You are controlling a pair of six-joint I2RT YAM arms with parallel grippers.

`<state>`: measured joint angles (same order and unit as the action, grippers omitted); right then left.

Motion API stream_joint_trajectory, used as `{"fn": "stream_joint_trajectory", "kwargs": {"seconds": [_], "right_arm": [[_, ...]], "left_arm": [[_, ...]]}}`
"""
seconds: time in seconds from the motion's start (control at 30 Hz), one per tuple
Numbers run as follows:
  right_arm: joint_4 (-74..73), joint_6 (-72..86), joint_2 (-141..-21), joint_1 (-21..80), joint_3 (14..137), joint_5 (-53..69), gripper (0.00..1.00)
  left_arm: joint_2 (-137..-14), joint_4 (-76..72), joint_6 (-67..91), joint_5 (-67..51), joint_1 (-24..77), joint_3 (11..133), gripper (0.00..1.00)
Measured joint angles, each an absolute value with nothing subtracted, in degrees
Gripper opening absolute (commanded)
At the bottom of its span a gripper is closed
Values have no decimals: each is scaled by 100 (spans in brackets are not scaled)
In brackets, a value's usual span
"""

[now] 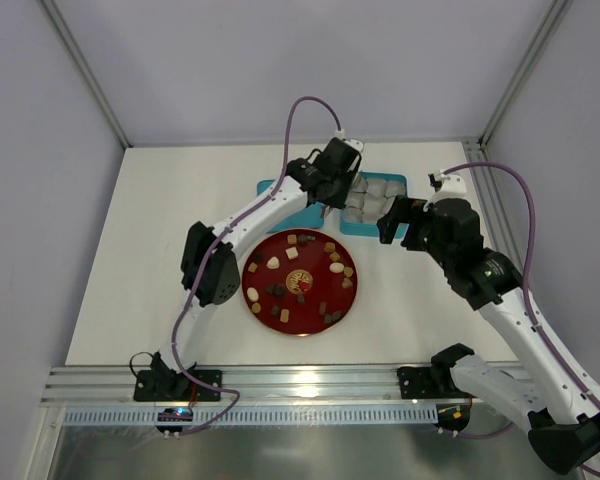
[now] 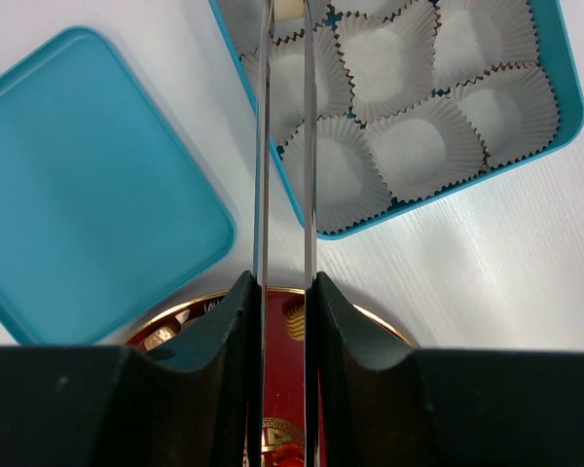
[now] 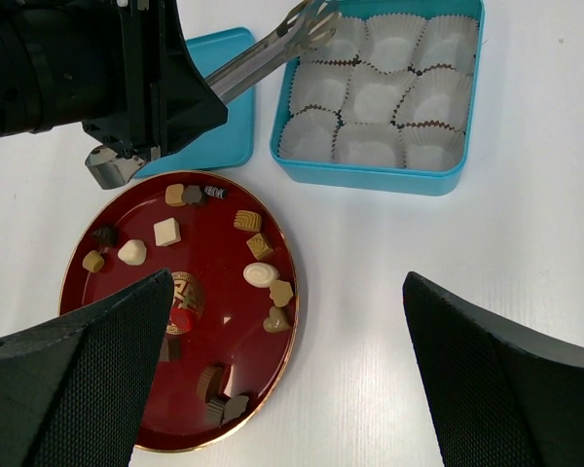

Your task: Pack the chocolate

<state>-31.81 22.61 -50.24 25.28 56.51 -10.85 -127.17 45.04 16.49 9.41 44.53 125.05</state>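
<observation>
Two fat black fingers (image 3: 88, 370) of the right claw (image 3: 287, 279) are standing wide apart at the bottom of that claw's own camera view. They are holding nothing and touching nothing, just hanging over the white counter (image 3: 389, 292) near one round red plate (image 3: 224, 341). The chocolate (image 3: 166, 232) is all lying on that plate, except one piece between a pair of tongs. From above I am counting about twenty little pieces, but some are too small or too hidden to count for sure. They are showing up brown, tan and white, and one is red. One blue box (image 3: 370, 178) is sitting on the counter just past the plate, and nine white paper cups (image 3: 370, 97) are sitting inside it in three rows of three. The cups I can see into are looking empty. One flat blue lid (image 2: 88, 185) is lying on the counter right beside the box and close to the plate. The left claw (image 2: 282, 282) is squeezing one pair of shiny metal tongs (image 2: 264, 146), with a black finger pressing on each side. The two thin blades are running close together with only a small gap between them. The ends of the tongs are reaching over the edge of the box, above a corner cup on the lid's side. The tongs are pinching a piece.
</observation>
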Motion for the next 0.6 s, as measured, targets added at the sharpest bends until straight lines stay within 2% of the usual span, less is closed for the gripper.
{"fn": "stream_joint_trajectory", "kwargs": {"seconds": [0.43, 0.6], "right_arm": [[-3183, 2259, -5011, 2528, 5647, -1083, 100], [-3183, 2257, -5009, 2528, 5645, -1083, 100]], "left_arm": [[-12984, 4303, 1573, 969, 4456, 12534, 19], [-13047, 4303, 1551, 1007, 4456, 12534, 24]]}}
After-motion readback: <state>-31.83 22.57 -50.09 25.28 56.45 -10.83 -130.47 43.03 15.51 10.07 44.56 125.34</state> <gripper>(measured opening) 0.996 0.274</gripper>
